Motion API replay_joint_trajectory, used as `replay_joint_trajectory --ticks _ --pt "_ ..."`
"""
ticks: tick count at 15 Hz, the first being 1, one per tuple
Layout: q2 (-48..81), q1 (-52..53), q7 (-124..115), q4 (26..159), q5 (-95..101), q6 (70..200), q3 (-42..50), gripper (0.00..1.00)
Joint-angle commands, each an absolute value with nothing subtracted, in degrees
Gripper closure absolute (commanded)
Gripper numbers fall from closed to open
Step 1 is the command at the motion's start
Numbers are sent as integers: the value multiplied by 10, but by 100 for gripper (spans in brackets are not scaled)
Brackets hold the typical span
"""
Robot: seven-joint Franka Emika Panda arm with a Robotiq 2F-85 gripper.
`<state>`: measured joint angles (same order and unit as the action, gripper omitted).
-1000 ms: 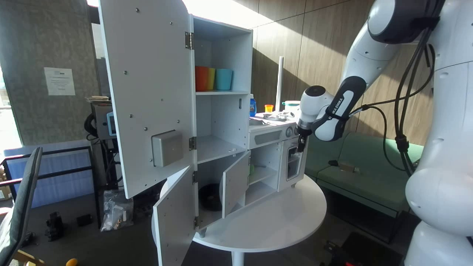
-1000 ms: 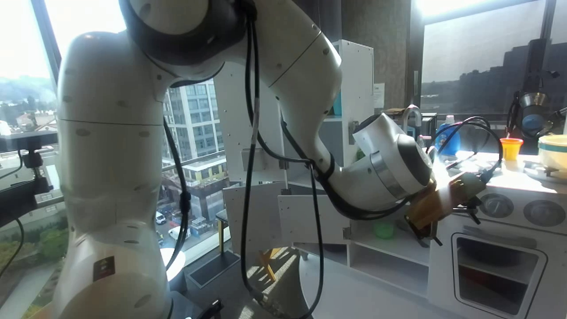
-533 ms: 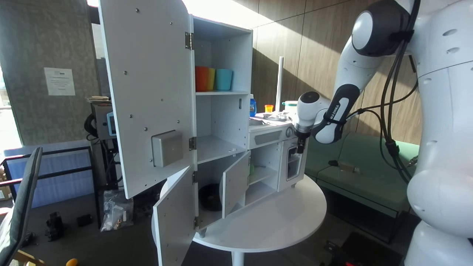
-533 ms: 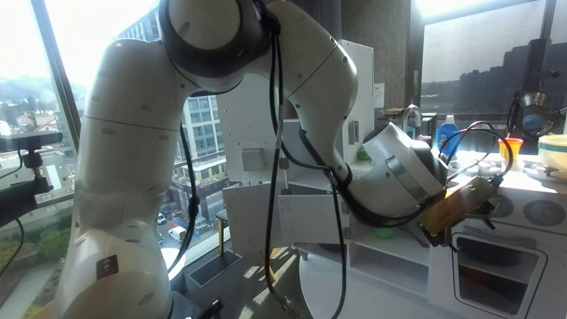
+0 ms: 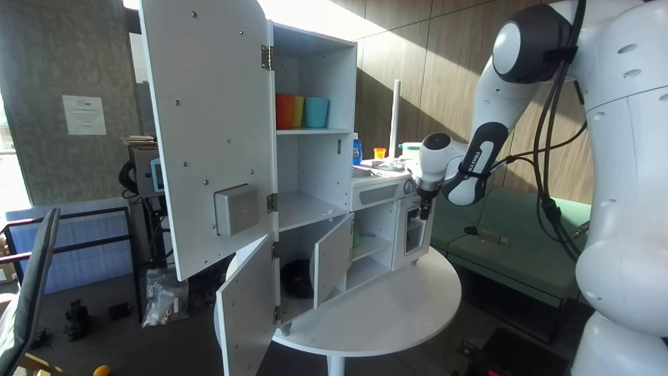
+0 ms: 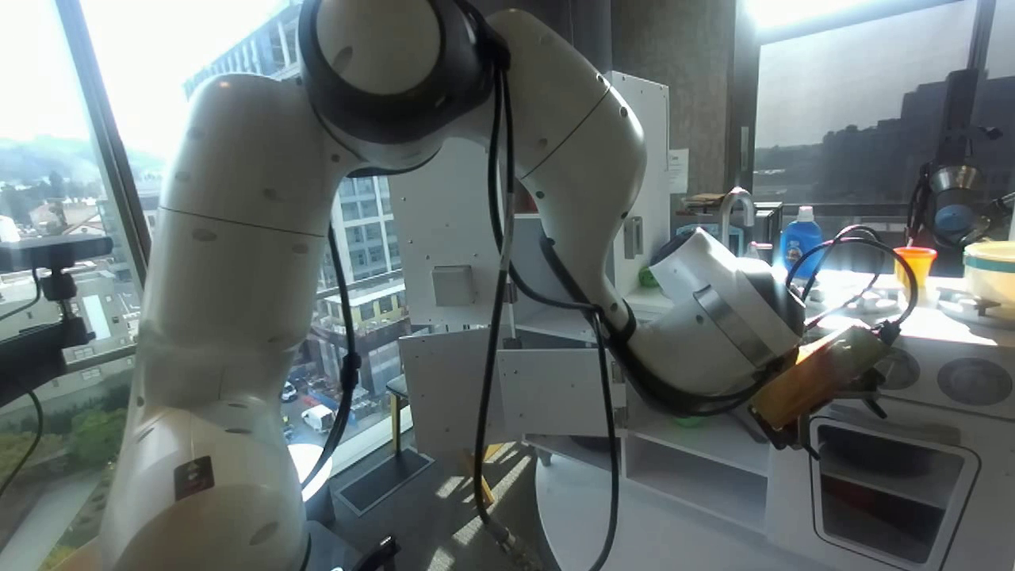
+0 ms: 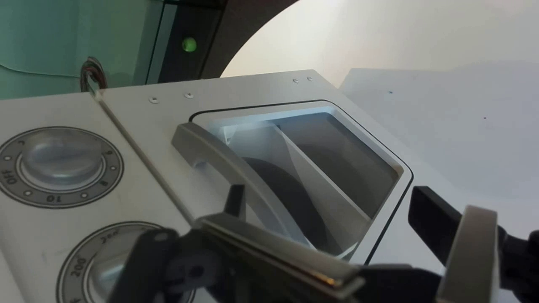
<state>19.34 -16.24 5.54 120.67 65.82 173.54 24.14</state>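
My gripper is open with nothing between its fingers. It is in front of the white toy oven, near the grey curved door handle. One fingertip overlaps the handle's knob side in the wrist view; I cannot tell whether they touch. The opposite fingertip stands apart, past the window side. The oven window shows a shelf and dark round shapes inside. The oven looks closed. In both exterior views the gripper points downward before the oven front; it also shows here.
Round knobs sit above the oven. The tall cabinet door and lower doors stand open. Cups sit on a shelf. A blue bottle and an orange cup stand on the countertop. A round white table carries the kitchen.
The arm has moved forward and slightly down, bringing the gripper closer to the oven front. Most of the motion came in the first half second. The cabinet doors and objects have not moved.
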Motion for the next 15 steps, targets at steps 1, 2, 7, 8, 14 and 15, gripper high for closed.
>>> replay_joint_trajectory --ticks 1,2,7,8,14,15 --pt "211 -139 -16 1171 728 1753 275 0" --pt "214 -137 -33 1164 746 1758 279 0" --pt "242 -130 -80 1135 794 1747 279 0" --pt "252 -129 -95 1125 806 1751 281 0" --pt "282 -138 -120 1109 827 1755 277 0" --pt "281 -139 -111 1112 824 1751 275 0"
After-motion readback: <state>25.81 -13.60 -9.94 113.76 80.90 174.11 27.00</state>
